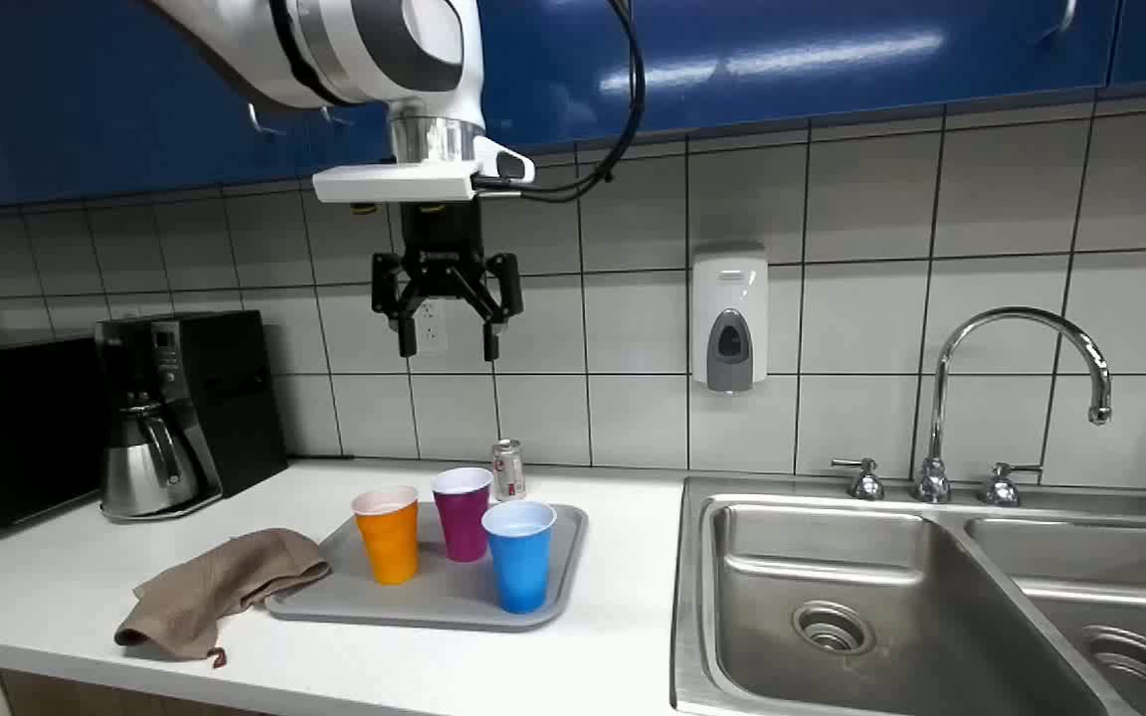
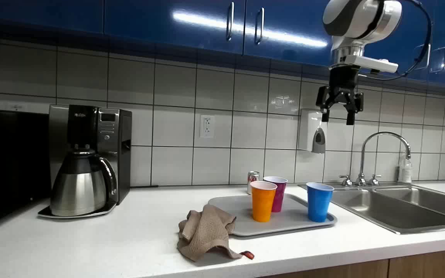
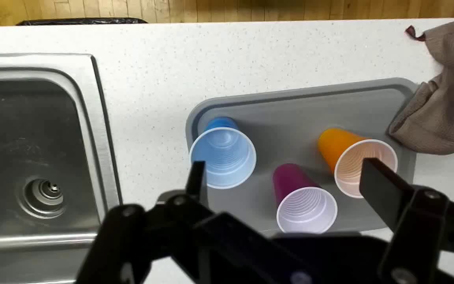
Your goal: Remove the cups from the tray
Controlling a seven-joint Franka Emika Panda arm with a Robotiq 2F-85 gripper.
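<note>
When looking in both exterior views, can see the orange cup (image 1: 389, 542), the purple cup (image 1: 462, 519) & the blue cup (image 1: 520, 567), all standing up on the gray tray (image 1: 444, 597), each a bit apart from the next. In the wrist view, can look right down into all three, w/ white rims & pale insides. Find the tray flat on the white counter (image 1: 623, 617), w/ a brown cloth (image 1: 235, 579) lying over its edge nr the orange cup. Behind the tray, nr the tiled wall (image 1: 852, 328), find a small can (image 1: 508, 472). Way up higher than the cups, see the pincer (image 1: 449, 345) pointing down, spread wide & holding just air. Past the tray's opp. end, nr the blue cup, see the steel sink (image 1: 690, 597) w/ a shiny tap (image 1: 1019, 314). Past the cloth, see a black & steel coffee maker (image 1: 225, 408).
</note>
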